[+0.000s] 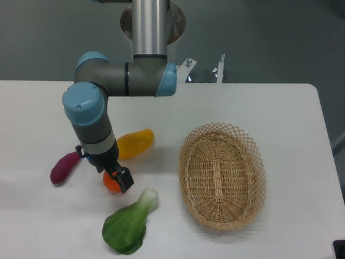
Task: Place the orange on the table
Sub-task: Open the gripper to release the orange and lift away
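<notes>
Greens (127,228) lie nearest; at their 11 o'clock the gripper (116,182) clasps the orange (111,182), probably light, smooth, roll-prone; grip across its middle.

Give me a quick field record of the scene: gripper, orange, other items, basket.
gripper: low over the table, around the orange; open or shut cannot be told
orange: mostly hidden by the gripper, at table level
yellow pepper: behind the gripper
purple sweet potato: left of the gripper
green leafy vegetable: in front, near the table edge
basket: right, empty
</notes>
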